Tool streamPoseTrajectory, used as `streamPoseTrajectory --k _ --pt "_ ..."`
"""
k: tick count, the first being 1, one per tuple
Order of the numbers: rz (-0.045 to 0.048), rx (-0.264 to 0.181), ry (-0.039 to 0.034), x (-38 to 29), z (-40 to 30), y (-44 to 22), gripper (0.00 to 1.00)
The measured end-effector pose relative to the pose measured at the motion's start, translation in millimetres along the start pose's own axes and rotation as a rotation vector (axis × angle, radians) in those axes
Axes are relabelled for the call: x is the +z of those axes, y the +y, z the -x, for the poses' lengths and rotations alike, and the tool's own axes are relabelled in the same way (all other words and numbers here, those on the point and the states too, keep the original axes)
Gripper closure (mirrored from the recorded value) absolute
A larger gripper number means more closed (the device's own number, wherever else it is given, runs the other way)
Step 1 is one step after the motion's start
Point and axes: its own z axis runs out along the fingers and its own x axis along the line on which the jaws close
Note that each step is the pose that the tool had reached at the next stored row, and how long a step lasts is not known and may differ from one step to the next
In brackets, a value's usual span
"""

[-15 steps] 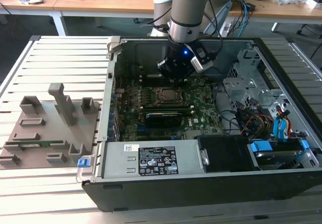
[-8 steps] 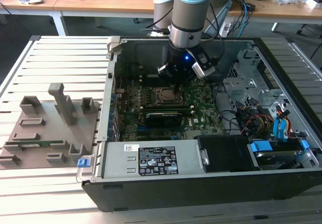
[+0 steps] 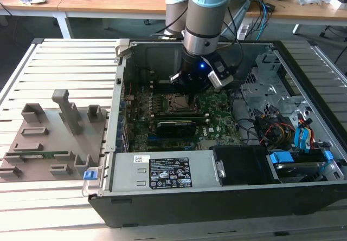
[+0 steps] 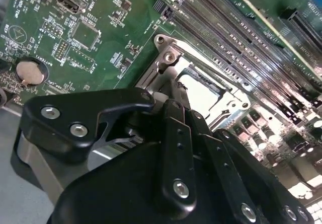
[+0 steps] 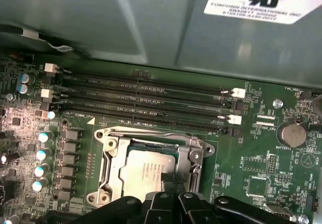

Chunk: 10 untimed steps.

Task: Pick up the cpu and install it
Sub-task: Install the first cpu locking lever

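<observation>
Gripper point(image 5: 171, 196) directly above cpu point(image 5: 143, 173), fingertips at chip's near edge. Cpu lies flat inside socket frame point(image 5: 108, 158) on motherboard point(image 3: 217, 116), square, no long axis. Finger state: shut, not gripping chip. Single arm, descent vertical.

Open computer case point(image 3: 227, 197); grey fixture plate point(image 3: 49, 138) beside.
</observation>
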Motion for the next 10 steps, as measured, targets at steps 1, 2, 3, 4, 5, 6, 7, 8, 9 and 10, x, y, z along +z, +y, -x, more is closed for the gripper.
streamPoseTrajectory --k 1,2,3,4,5,6,7,8,9,10 --pt "-0.0004 0.0 0.0002 -0.7 -0.1 -0.4 0.89" --pt "-0.0004 0.0 0.0001 -3.1 -0.2 -0.5 0.89" --pt "-0.0008 0.0 -0.0004 -8.8 -0.2 -0.4 0.89" --pt "-0.002 0.0 -0.0005 -16.1 -0.3 -0.4 0.89" --pt "-0.0023 0.0 -0.0007 -20.3 -0.4 -0.4 0.89" --pt "-0.0028 0.0 -0.0008 -23.7 -0.5 -0.4 0.89" --pt "-0.0036 0.0 -0.0007 -30.1 -0.6 -0.4 0.89" --pt "-0.0039 0.0 -0.0007 -33.9 -0.7 -0.4 0.89" --pt "-0.0044 0.0 -0.0007 -36.9 -0.8 -0.3 0.89" --pt "-0.0052 0.0 -0.0005 -42.6 -0.9 -0.4 0.89"
